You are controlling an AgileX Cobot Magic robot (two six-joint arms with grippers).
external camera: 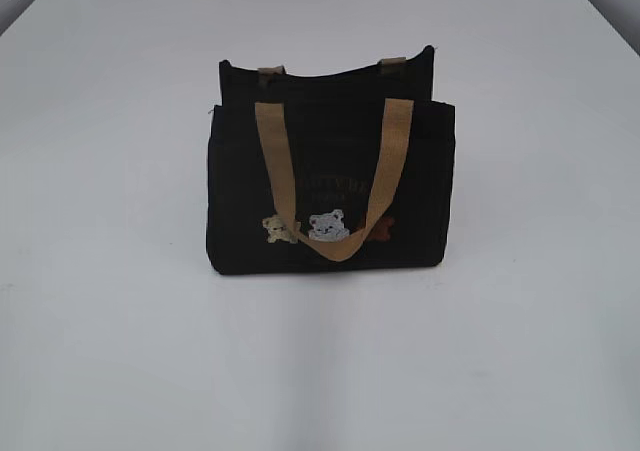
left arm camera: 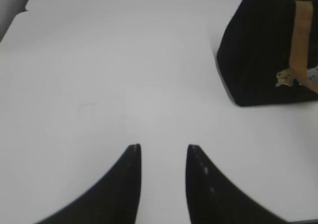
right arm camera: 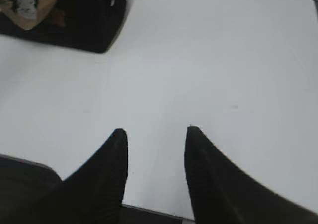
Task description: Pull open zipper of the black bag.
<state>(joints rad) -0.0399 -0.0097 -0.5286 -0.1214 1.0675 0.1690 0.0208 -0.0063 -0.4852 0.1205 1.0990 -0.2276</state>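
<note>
bag [external camera: 330,186] well apart from fingers | left fingers [left arm camera: 130,157] parted, empty | right fingers [right arm camera: 198,139] parted, empty

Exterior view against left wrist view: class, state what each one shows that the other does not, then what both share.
Only the exterior view shows the whole black bag: its top edge, the far handle's tan ends, the brown bear patch and faint lettering. No arm appears there.

Only the left wrist view shows the left gripper, jaws apart over bare table with nothing between them.

Both share the white table, the bag's front, the near tan handle and the cream bear patch.
</note>
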